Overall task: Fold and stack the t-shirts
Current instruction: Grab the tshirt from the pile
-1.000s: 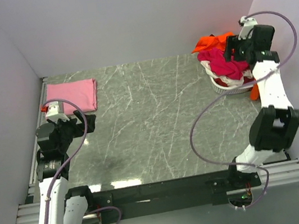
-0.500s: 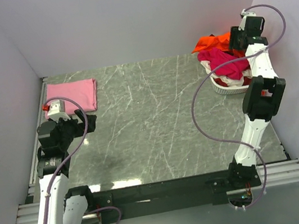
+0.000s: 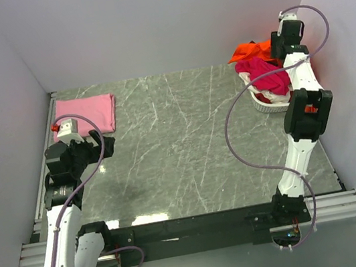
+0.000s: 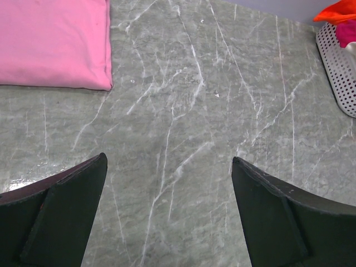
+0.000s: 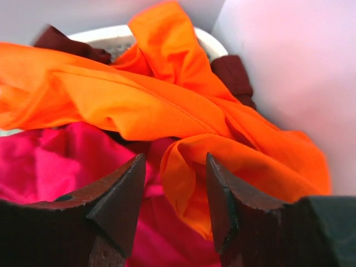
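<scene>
A heap of t-shirts fills the white basket (image 3: 272, 106) at the back right: a bright orange one (image 5: 167, 105) on top, a magenta one (image 5: 50, 161) below it, dark maroon cloth (image 5: 233, 75) behind. My right gripper (image 5: 175, 161) hangs over the heap (image 3: 278, 50), its jaws partly apart with a fold of the orange shirt between them, not pinched. A light pink t-shirt (image 3: 85, 114) lies folded at the back left (image 4: 53, 41). My left gripper (image 4: 168, 167) stands wide open and empty over bare table, near that shirt (image 3: 102, 145).
The basket's perforated wall (image 4: 336, 72) shows at the right edge of the left wrist view. The right side wall (image 5: 289, 67) stands close behind the heap. The marble table (image 3: 186, 139) lies between the two arms.
The right arm has reached further back over the basket, and its jaws have narrowed around the orange fold. The left arm has not moved.
</scene>
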`<state>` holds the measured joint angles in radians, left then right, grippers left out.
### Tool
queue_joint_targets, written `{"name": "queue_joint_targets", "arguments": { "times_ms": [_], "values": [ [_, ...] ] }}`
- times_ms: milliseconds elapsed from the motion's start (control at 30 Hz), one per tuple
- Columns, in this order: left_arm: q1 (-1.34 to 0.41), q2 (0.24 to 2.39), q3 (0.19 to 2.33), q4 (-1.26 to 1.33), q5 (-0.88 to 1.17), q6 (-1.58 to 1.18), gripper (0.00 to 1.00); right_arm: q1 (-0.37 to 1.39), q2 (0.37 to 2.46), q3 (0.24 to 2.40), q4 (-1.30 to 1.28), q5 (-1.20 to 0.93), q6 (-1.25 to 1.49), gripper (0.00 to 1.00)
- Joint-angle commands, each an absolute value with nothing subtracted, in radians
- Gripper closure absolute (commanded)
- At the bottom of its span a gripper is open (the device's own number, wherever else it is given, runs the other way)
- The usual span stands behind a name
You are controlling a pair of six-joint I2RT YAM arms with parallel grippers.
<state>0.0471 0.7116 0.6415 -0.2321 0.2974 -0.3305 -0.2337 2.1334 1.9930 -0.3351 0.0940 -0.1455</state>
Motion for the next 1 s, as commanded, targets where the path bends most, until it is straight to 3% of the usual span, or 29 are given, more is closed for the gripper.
{"name": "queue_joint_targets", "arguments": {
  "times_ms": [0,133,200,267,533,967],
  "values": [
    [0.051,0.709,0.673,-0.215,0.296,-0.318,0.01,-0.236,2.19,2.046,-0.31,0.13,-0.156,0.46],
    [0.052,0.716,0.678,-0.216,0.295,-0.318,0.01,-0.236,2.223,2.083,-0.333,0.138,-0.164,0.53],
    [0.052,0.718,0.676,-0.216,0.296,-0.318,0.01,-0.235,2.211,2.077,-0.331,0.141,-0.167,0.8],
    [0.054,0.718,0.676,-0.218,0.293,-0.316,0.01,-0.227,2.163,1.975,-0.248,0.158,-0.181,0.98],
    [0.057,0.721,0.676,-0.215,0.302,-0.319,0.01,-0.098,1.816,1.525,0.243,0.417,-0.425,1.0],
    [0.055,0.707,0.673,-0.215,0.304,-0.319,0.01,-0.025,1.591,1.496,0.192,0.431,-0.494,1.0]
  ]
}}
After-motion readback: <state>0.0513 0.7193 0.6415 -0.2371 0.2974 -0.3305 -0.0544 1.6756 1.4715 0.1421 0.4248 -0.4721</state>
